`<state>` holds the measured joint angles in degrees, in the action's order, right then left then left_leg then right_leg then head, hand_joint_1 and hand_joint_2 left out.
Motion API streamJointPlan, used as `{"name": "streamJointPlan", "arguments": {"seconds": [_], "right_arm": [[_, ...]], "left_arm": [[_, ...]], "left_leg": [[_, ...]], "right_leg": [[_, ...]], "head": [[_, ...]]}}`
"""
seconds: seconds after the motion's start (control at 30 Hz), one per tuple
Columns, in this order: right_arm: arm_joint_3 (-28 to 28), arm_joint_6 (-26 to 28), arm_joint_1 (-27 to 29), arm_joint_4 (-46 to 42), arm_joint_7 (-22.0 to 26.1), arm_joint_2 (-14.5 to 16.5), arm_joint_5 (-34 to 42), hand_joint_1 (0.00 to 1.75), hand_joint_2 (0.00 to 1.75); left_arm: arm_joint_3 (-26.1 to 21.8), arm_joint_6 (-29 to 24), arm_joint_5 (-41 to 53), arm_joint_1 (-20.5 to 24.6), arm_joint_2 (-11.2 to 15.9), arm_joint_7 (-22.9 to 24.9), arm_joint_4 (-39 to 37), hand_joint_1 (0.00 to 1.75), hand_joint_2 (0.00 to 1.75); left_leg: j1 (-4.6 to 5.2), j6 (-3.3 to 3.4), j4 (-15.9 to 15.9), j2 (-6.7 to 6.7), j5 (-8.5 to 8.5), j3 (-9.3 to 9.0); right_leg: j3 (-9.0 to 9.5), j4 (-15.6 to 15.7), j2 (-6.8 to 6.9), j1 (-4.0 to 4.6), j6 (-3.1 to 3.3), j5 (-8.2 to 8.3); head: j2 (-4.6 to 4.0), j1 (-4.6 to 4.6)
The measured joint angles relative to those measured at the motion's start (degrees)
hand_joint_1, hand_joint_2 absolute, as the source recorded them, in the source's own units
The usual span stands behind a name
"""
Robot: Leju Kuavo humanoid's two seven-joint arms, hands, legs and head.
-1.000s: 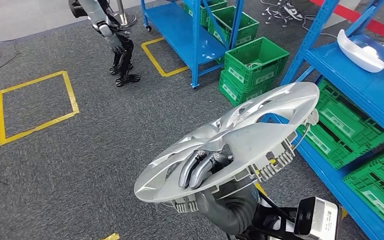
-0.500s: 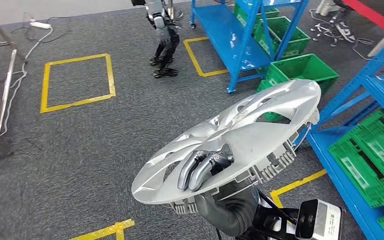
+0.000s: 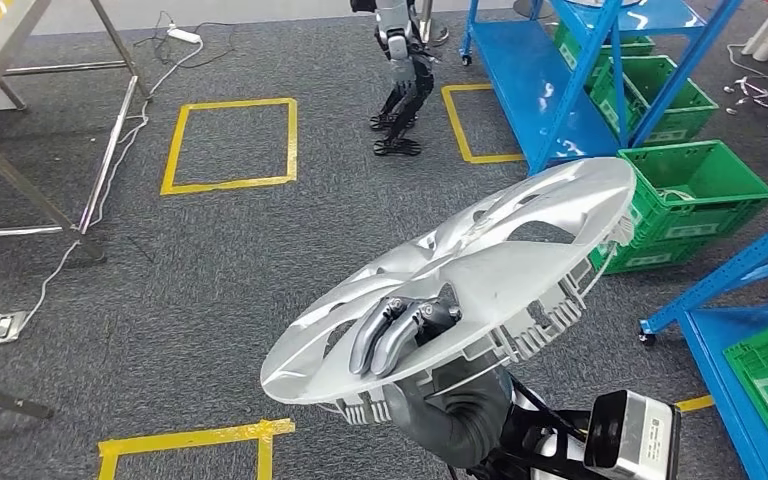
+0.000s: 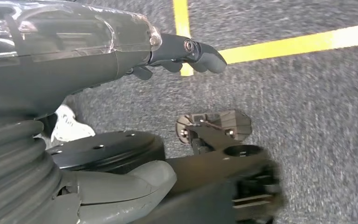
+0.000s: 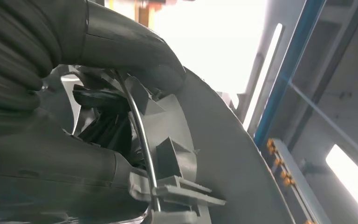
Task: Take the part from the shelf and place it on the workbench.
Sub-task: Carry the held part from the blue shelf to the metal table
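Right hand (image 3: pixel 400 335) clamped on the part, a big silver wheel cover (image 3: pixel 480 270). Dark fingers (image 3: pixel 380 340) hook up thru one of its openings and lie on the top face, arm coming in from below. In the right wrist view the thumb (image 5: pixel 135 51) presses the cover's (image 5: pixel 233 163) rim from the back, next to the clips and a thin wire ring. Cover is held up in the air, tilted, far edge higher than the near one, nothing under it but carpet.

Left hand (image 4: pixel 121 60) hangs low, fingers (image 4: pixel 200 56) stretched out, thumb apart from them, nothing in it.

Further out: grey carpet (image 3: pixel 190 270) w/ yellow tape squares (image 3: pixel 228 143), one ahead-left, another near the bottom edge. Green crate (image 3: pixel 695 195) sits on the floor just past the cover's far rim. Blue shelf racks (image 3: pixel 560 70) behind it and along the right, more green crates on them. Metal bench legs (image 3: pixel 110 150) at far left, cable trailing along the carpet beside them. Another robot's legs (image 3: pixel 400 90) stand at the top, between two tape squares.
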<state>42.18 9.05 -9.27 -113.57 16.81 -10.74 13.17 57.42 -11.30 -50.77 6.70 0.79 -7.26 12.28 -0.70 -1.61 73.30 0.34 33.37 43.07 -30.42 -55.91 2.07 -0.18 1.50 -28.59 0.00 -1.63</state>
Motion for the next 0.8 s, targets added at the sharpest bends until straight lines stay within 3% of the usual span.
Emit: {"name": "streamJointPlan", "arguments": {"seconds": [0.03, 0.07, 0.1, 0.17, 0.2, 0.27, 0.33, 0.37, 0.43, 0.47, 0.5, 0.53, 0.57, 0.63, 0.67, 0.73, 0.77, 0.8], "right_arm": [[0.04, -0.02, -0.01, 0.14, 0.0, 0.01, 0.07, 1.75, 1.75], [0.07, -0.04, -0.04, 0.24, 0.0, 0.01, 0.08, 1.75, 1.75], [0.09, -0.07, -0.1, 0.31, 0.0, 0.02, 0.08, 1.75, 1.75], [0.14, -0.14, -0.29, 0.36, -0.01, 0.04, 0.09, 1.75, 1.75], [0.17, -0.2, -0.4, 0.38, -0.01, 0.05, 0.09, 1.75, 1.75], [0.22, -0.28, -0.58, 0.41, -0.01, 0.06, 0.1, 1.75, 1.75], [0.24, -0.28, -0.67, 0.41, -0.02, 0.08, 0.12, 1.75, 1.75], [0.24, -0.28, -0.66, 0.42, -0.02, 0.07, 0.12, 1.75, 1.75], [0.24, -0.3, -0.6, 0.48, -0.02, 0.03, 0.11, 1.75, 1.75], [0.24, -0.29, -0.56, 0.56, -0.02, 0.01, 0.12, 1.75, 1.75], [0.24, -0.29, -0.54, 0.65, -0.02, -0.03, 0.13, 1.75, 1.75], [0.25, -0.29, -0.53, 0.73, -0.02, -0.06, 0.13, 1.75, 1.75], [0.25, -0.29, -0.54, 0.79, -0.02, -0.09, 0.14, 1.75, 1.75], [0.25, -0.3, -0.59, 0.84, -0.02, -0.13, 0.13, 1.75, 1.75], [0.24, -0.31, -0.62, 0.84, -0.02, -0.13, 0.13, 1.75, 1.75], [0.24, -0.31, -0.67, 0.85, -0.02, -0.15, 0.13, 1.75, 1.75], [0.24, -0.31, -0.72, 0.84, -0.02, -0.14, 0.13, 1.75, 1.75], [0.25, -0.31, -0.8, 0.85, -0.02, -0.13, 0.12, 1.75, 1.75]], "left_arm": [[0.0, 0.0, -0.03, -0.06, 0.01, 0.02, 0.0, 0.0, 1.75], [0.0, 0.0, -0.07, -0.1, 0.02, 0.03, 0.0, 0.0, 1.75], [0.0, 0.0, -0.09, -0.09, 0.03, 0.04, 0.0, 0.0, 1.75], [0.0, 0.0, -0.12, -0.06, 0.04, 0.05, 0.0, 0.0, 1.75], [0.0, 0.0, -0.12, -0.05, 0.04, 0.06, 0.0, 0.0, 1.75], [0.0, 0.0, -0.13, -0.08, 0.05, 0.17, -0.01, 0.0, 1.75], [0.0, -0.01, -0.13, -0.05, 0.1, 0.28, -0.02, 0.0, 1.75], [0.0, -0.01, -0.13, 0.02, 0.11, 0.3, -0.02, 0.0, 1.75], [0.0, -0.01, -0.12, 0.16, 0.09, 0.32, -0.01, 0.0, 1.75], [0.0, 0.0, -0.11, 0.2, 0.05, 0.32, 0.0, 0.0, 1.75], [0.0, 0.0, -0.12, 0.2, 0.03, 0.33, 0.0, 0.0, 1.75], [0.0, 0.0, -0.13, 0.17, 0.03, 0.34, 0.0, 0.0, 1.75], [0.0, 0.0, -0.12, 0.15, 0.02, 0.36, 0.0, 0.0, 1.75], [0.0, 0.0, -0.11, 0.17, -0.03, 0.37, 0.0, 0.0, 1.75], [0.0, 0.0, -0.11, 0.22, -0.06, 0.37, 0.0, 0.0, 1.75], [0.0, 0.0, -0.11, 0.22, -0.14, 0.37, 0.01, 0.0, 1.75], [0.0, 0.0, -0.11, 0.15, -0.14, 0.37, 0.01, 0.0, 1.75], [0.0, 0.0, -0.11, 0.02, -0.1, 0.37, 0.01, 0.0, 1.75]], "left_leg": [[-0.31, -0.35, -0.75, 0.1, -0.87, -0.54], [-0.54, -0.64, -3.64, 0.62, -2.53, -2.25], [-0.6, -0.86, -7.58, 2.08, -4.02, -4.42], [-0.35, -0.42, -13.25, 4.79, -5.73, -7.58], [-0.08, 0.05, -14.15, 5.5, -5.7, -7.98], [0.3, 1.13, -14.11, 4.42, -5.73, -7.8], [0.26, 1.92, -14.27, 2.94, -5.89, -7.81], [0.19, 2.29, -14.36, 2.14, -6.01, -7.9], [0.34, 2.79, -14.37, 0.51, -6.12, -7.93], [0.52, 2.94, -14.37, -0.38, -6.16, -7.94], [0.71, 3.04, -14.36, -1.32, -6.19, -7.98], [0.87, 3.1, -14.35, -2.28, -6.21, -8.06], [1.0, 3.14, -14.35, -3.25, -6.24, -8.17], [1.17, 3.1, -14.32, -5.03, -6.28, -8.34], [1.15, 2.99, -14.27, -5.82, -6.35, -8.26], [0.87, 2.46, -14.25, -7.16, -6.66, -7.74], [0.69, 2.11, -14.34, -7.89, -6.88, -7.46], [0.65, 1.86, -14.28, -7.44, -6.88, -7.25]], "right_leg": [[0.0, -0.12, 0.83, -0.07, -0.19, -0.14], [0.02, -0.32, 1.58, -0.16, -0.46, -0.34], [0.04, -0.6, 2.22, -0.22, -0.83, -0.61], [0.04, -1.21, 3.23, -0.1, -1.63, -1.17], [0.08, -1.39, 3.61, -0.06, -1.95, -1.34], [0.28, -1.35, 4.42, -0.23, -2.49, -1.53], [0.04, -2.49, 3.01, -0.61, -3.06, -2.83], [-0.83, -4.72, 1.5, -0.74, -3.23, -4.37], [-4.19, -12.28, -1.24, -0.8, -3.17, -8.27], [-6.03, -16.04, -1.66, -0.75, -3.02, -9.61], [-7.27, -18.27, -1.83, -0.68, -2.79, -9.9], [-7.61, -18.41, -1.98, -0.57, -2.45, -8.99], [-6.92, -16.31, -2.31, -0.43, -2.01, -7.03], [-3.84, -8.66, -4.58, -0.1, -0.97, -2.48], [-2.5, -5.37, -5.88, -0.03, -0.62, -1.17], [-1.4, -2.63, -7.11, 0.1, -0.35, -0.77], [-1.23, -2.12, -6.56, 0.14, -0.37, -0.67], [-1.03, -1.65, -5.83, 0.12, -0.32, -0.43]], "head": [[0.0, 0.11], [0.0, 0.19], [0.0, 0.28], [0.0, 0.38], [0.0, 0.33], [0.0, 0.21], [0.0, 0.02], [0.0, -0.22], [0.0, -0.98], [0.0, -1.33], [0.0, -1.61], [0.0, -1.79], [0.0, -1.95], [0.0, -2.08], [0.0, -1.98], [0.0, -1.91], [0.0, -1.94], [0.0, -2.03]]}}
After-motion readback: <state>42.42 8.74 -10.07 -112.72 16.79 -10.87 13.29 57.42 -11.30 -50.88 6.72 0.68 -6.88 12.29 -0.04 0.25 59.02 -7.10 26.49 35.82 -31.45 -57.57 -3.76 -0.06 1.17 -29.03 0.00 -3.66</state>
